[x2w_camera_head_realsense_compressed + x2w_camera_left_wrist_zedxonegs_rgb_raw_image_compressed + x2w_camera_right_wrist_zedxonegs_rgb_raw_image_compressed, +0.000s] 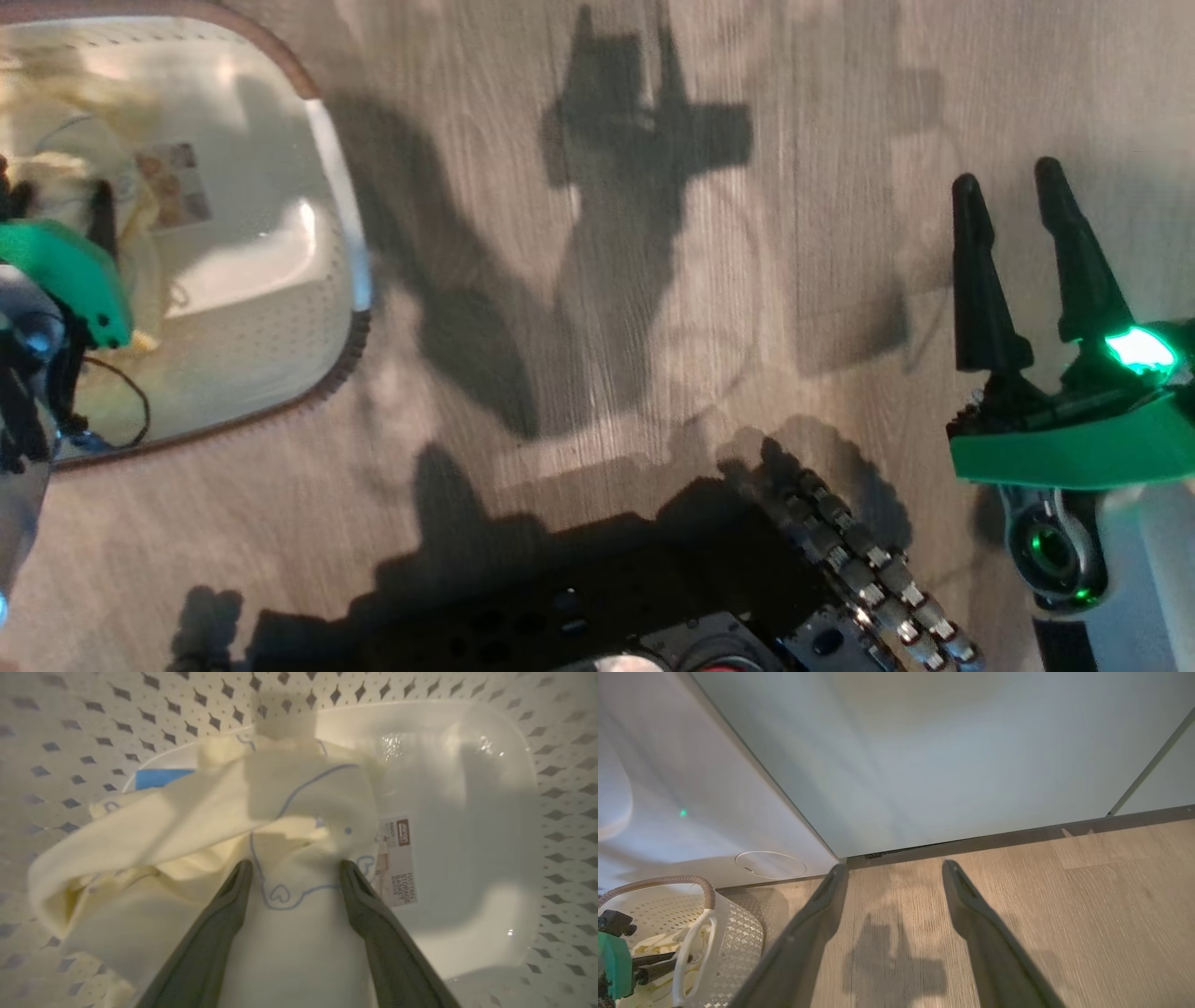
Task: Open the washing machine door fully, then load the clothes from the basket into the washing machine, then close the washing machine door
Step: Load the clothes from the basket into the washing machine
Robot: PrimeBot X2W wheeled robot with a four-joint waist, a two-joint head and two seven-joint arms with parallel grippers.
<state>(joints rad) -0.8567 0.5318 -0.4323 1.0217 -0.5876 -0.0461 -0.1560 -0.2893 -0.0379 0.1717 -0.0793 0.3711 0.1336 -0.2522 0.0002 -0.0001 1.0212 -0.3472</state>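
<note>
Dark fingers of the left tool (296, 864) stand wide apart, pushed down into the basket (490, 788) so that a fold of the clothes (187, 826) lies between them, set, I judge, for a pinch not yet made. Also spread and empty, the right tool (1008, 177) hangs over the floor (653, 373) well apart from the basket, likely parked out of the way. The clothes are a soft pale yellow bundle with thin blue line drawings and a blue scrap, heaped to one side of the basket's glossy base beside its label (397, 863); the basket stands near the white washing machine (668, 788).
</note>
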